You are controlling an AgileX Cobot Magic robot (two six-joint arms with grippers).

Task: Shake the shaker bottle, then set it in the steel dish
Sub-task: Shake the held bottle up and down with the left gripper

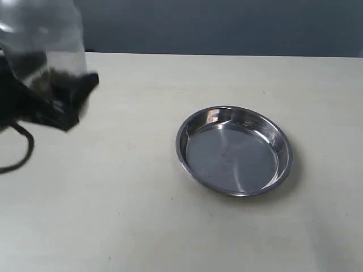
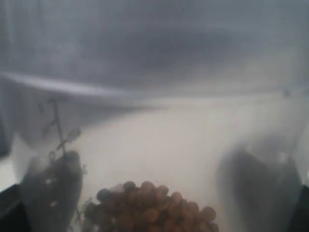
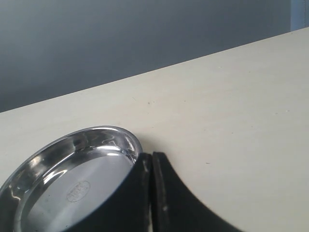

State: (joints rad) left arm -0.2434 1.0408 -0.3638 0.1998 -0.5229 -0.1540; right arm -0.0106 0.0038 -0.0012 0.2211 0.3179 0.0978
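Observation:
High at the far left of the exterior view, the shaker bottle [image 1: 42, 39] is lifted off the table and blurred, with brown granules [image 1: 48, 76] low inside it. My left gripper [image 1: 57, 93] is shut on its lower body. In the left wrist view the frosted bottle [image 2: 159, 121] fills the picture, granules [image 2: 149, 208] heaped near the camera. Dark fingers [image 2: 50, 193] show through the plastic on both sides. The steel dish [image 1: 232, 156] lies empty on the table, right of centre. My right gripper [image 3: 152, 159] is shut on nothing, held well above the table.
A pale tabletop [image 1: 142, 215] stretches between the bottle and the dish. A black cable [image 1: 25, 153] loops at the left edge under the left arm. A grey wall [image 1: 227, 25] runs behind the table's far edge.

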